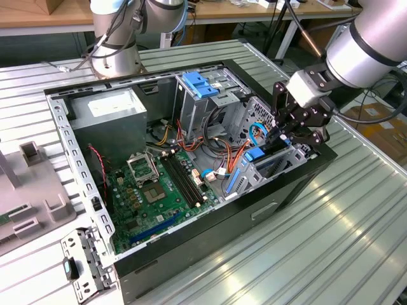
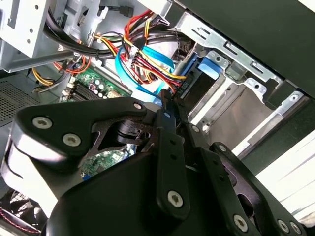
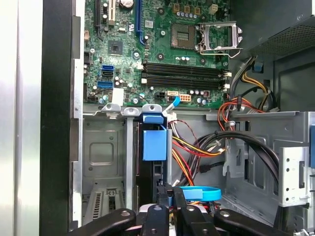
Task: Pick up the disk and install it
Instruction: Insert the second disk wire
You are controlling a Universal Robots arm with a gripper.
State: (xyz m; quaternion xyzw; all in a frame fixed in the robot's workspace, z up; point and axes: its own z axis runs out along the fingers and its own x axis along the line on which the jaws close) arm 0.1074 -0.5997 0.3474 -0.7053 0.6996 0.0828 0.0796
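Observation:
The disk (image 3: 155, 173) stands on edge in the drive bay at the front of the open computer case (image 1: 289, 181). Its blue side rail (image 3: 154, 141) shows in the first wrist view, and again (image 1: 255, 154) in the exterior view. My gripper (image 1: 294, 135) hangs over that bay at the exterior view's right. Its black fingers (image 3: 158, 206) are drawn close together on the disk's near end. In the second wrist view the fingers (image 2: 166, 147) converge just short of the bay's metal frame (image 2: 231, 98), and most of the disk is hidden.
Bundled red, yellow and black wires (image 3: 197, 147) and a blue data cable (image 2: 147, 69) crowd the space beside the bay. The motherboard (image 1: 152, 187), grey power-supply box (image 1: 108, 114) and a blue-topped drive cage (image 1: 200, 89) fill the case. A second arm's base (image 1: 114, 54) stands behind.

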